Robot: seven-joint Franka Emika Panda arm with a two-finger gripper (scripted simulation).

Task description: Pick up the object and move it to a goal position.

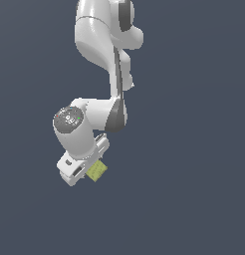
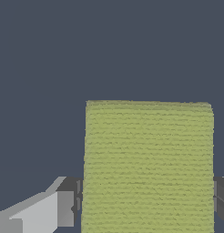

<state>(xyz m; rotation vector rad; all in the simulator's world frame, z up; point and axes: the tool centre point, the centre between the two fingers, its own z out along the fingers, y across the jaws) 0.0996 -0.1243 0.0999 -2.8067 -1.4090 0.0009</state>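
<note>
Small yellow-green flat block w/ grid texture [image 2: 148,166] sits betw. white gripper [image 1: 87,172] fingers [image 2: 66,207], both sides pinched. Block looks light, stiff, rough enough for grip, prob. low slip risk. Best hold: opposite flat side faces, mid-block.

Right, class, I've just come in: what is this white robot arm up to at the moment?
The white Franka arm's gripper has a small yellow-green flat block between its fingers. The wrist view shows a finger pad against each side of the block, so it looks gripped. Around it is only plain dark grey background; no goal marker is visible.
</note>
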